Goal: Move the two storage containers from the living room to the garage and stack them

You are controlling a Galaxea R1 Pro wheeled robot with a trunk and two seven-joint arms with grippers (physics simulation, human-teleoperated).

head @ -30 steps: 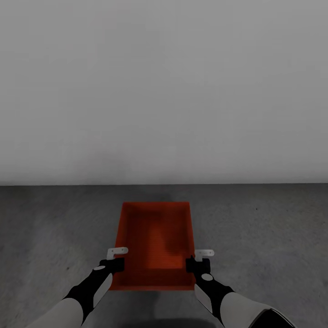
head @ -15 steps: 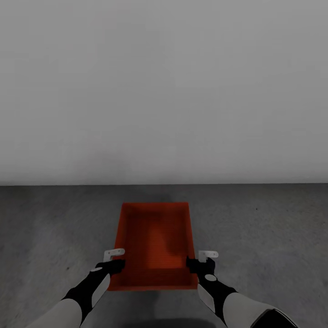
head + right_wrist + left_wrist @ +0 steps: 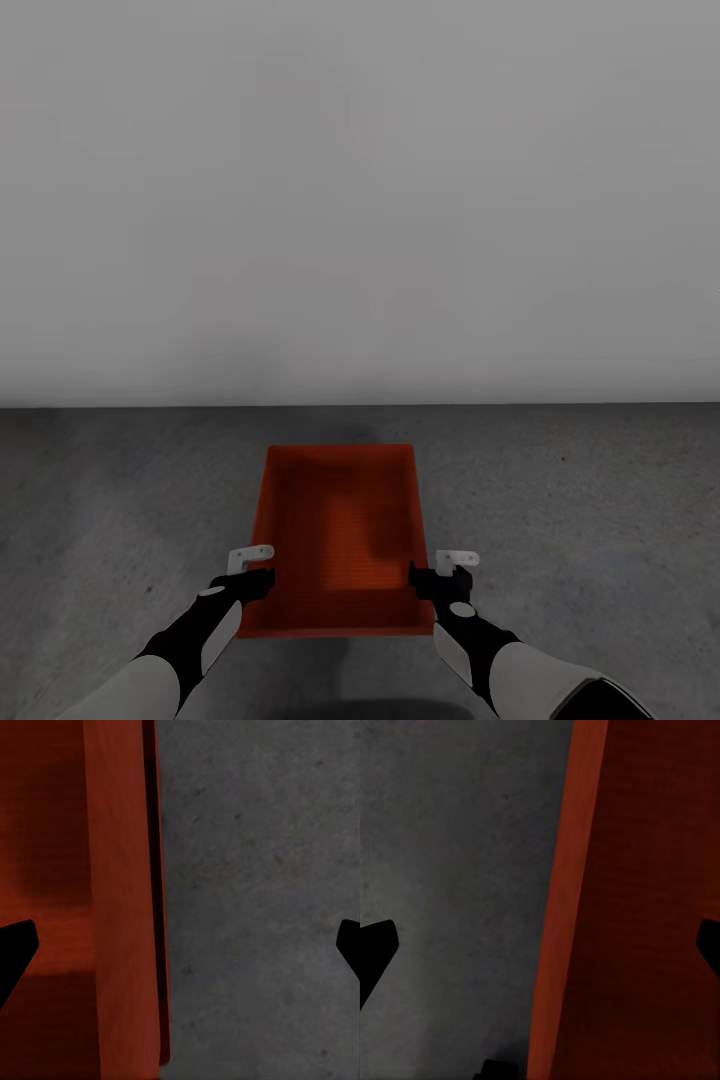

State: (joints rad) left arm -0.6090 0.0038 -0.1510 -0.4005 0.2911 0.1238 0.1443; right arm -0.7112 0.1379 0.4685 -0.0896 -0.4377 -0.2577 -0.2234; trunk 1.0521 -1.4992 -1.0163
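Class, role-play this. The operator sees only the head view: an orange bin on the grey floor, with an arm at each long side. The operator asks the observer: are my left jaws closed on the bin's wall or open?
Observer: Open. In the left wrist view, the left gripper has its jaws wide apart astride the storage container wall, one over the floor and one over the inside.
Operator: And the right side?
Observer: In the right wrist view, the right gripper also straddles its wall with the jaws spread, and neither touches the wall.
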